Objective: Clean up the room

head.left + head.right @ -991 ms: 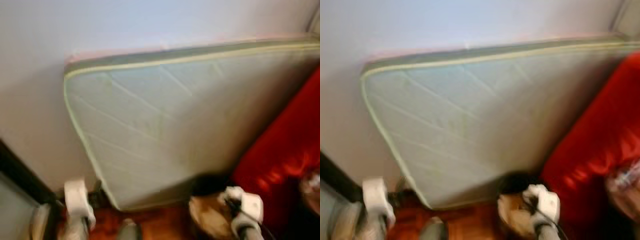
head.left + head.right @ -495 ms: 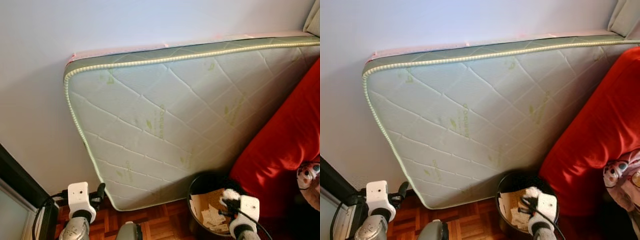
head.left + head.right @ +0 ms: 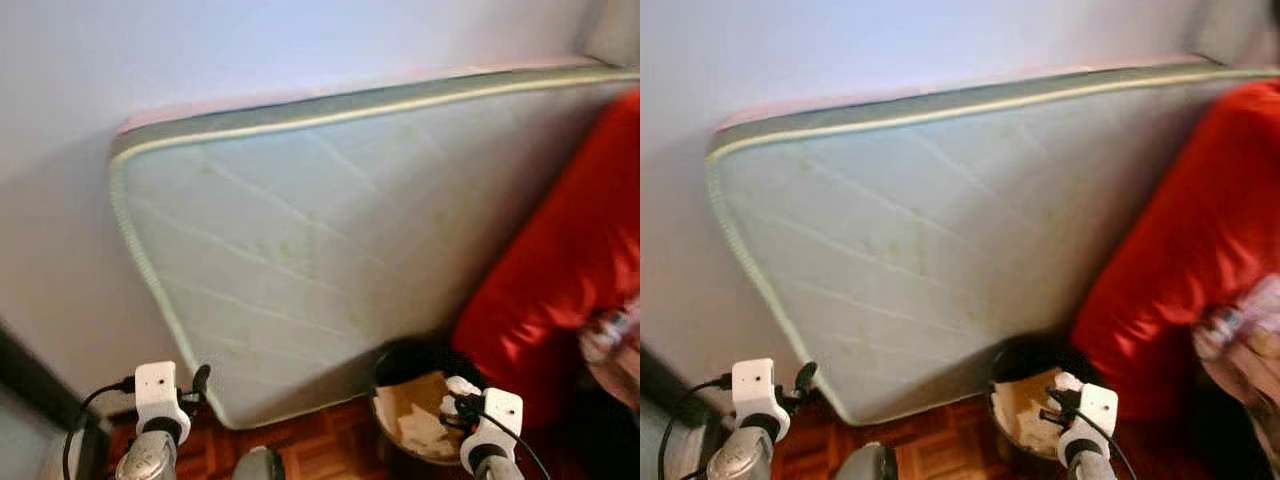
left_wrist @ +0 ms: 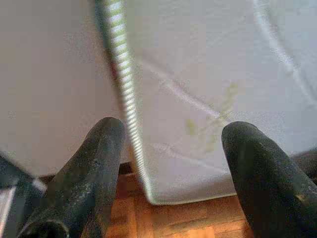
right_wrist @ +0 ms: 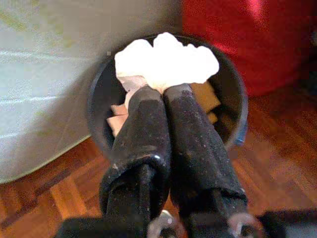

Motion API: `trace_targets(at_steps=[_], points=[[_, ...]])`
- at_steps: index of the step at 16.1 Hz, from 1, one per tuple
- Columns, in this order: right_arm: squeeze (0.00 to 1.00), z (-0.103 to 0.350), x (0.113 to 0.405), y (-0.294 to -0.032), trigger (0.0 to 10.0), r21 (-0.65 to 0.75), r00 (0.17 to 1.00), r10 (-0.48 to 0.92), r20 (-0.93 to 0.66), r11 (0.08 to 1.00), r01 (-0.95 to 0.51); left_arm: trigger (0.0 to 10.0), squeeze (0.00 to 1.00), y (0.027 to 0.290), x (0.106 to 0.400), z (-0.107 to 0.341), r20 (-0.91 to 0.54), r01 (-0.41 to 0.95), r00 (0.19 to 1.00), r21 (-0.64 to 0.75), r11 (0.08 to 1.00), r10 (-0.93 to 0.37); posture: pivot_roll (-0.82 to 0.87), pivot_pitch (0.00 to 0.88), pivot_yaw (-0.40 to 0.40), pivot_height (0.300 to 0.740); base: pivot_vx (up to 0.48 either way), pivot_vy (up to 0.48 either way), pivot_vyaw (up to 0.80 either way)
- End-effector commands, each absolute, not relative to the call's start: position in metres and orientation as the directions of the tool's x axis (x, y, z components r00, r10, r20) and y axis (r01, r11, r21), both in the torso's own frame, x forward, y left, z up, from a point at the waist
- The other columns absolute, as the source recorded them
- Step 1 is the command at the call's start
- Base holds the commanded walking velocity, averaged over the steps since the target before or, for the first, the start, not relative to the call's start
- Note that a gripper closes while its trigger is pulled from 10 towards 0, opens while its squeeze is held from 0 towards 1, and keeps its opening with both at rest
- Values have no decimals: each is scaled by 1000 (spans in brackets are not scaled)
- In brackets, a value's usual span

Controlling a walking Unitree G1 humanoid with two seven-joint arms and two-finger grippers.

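My right gripper is shut on a crumpled white tissue and holds it over the mouth of a black waste bin with paper scraps inside. In the eye views the bin stands on the wooden floor between the mattress and the red cover, with the tissue at the tip of the right arm above it. My left gripper is open with nothing between its fingers, facing the lower corner of the mattress.
A pale green quilted mattress leans on its edge against the white wall. A red cover drapes over furniture at the right, with a patterned cloth beside it. Parquet floor lies below. A dark frame stands at the far left.
The whole picture has shifted slightly and blurred, so the camera moved. The right gripper stays shut on the tissue above the bin. The left arm has not visibly moved.
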State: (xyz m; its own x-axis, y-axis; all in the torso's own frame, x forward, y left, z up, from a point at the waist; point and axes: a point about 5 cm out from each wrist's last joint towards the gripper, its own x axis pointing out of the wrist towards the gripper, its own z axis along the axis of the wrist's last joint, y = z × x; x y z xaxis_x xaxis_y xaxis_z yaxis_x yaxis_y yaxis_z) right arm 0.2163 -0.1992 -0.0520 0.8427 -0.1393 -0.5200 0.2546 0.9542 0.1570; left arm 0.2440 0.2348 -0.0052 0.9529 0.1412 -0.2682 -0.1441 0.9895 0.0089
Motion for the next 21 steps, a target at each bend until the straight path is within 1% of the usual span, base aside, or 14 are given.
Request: trace_targets(at_steps=[1,4,6,9,12,16,18,20,21], points=[[0,-51,219,-200,10000,160,841,-147,-521,951,266,10000,0,235,249,-1,-262,-133,956,14,991,132,83,0,4,644,0,0,0],[0,-51,220,-200,10000,169,840,-144,-523,949,268,10000,0,232,246,-1,-250,-131,959,16,991,131,91,0,-5,644,0,0,0],[0,-51,221,-197,10000,188,839,-123,-530,948,258,10000,0,229,242,-6,-270,-118,955,28,993,121,83,0,-6,644,0,0,-681],[0,-47,228,-194,10000,184,852,-117,-511,953,241,10000,0,227,246,-4,-269,-115,956,17,993,115,82,0,-4,644,0,0,-644],[0,-44,233,-195,10000,183,857,-115,-503,955,236,10000,0,226,248,-2,-262,-115,958,10,993,114,77,0,4,644,0,0,0],[0,-43,239,-184,10000,181,849,-42,-527,970,160,10000,0,222,247,2,-232,-109,967,-3,994,106,102,5,3,644,0,0,0],[0,-43,241,-180,10000,188,844,-16,-536,972,138,10000,0,221,246,6,-218,-108,970,-7,994,104,111,39,2,644,0,0,0],[0,-40,248,-177,10000,183,840,12,-542,978,104,10000,0,218,239,12,-193,-81,978,-11,997,78,136,111,0,644,0,0,0],[0,-39,250,-177,10000,179,841,18,-541,979,95,10000,0,217,238,14,-188,-75,980,-10,997,72,141,127,2,644,0,0,0]])
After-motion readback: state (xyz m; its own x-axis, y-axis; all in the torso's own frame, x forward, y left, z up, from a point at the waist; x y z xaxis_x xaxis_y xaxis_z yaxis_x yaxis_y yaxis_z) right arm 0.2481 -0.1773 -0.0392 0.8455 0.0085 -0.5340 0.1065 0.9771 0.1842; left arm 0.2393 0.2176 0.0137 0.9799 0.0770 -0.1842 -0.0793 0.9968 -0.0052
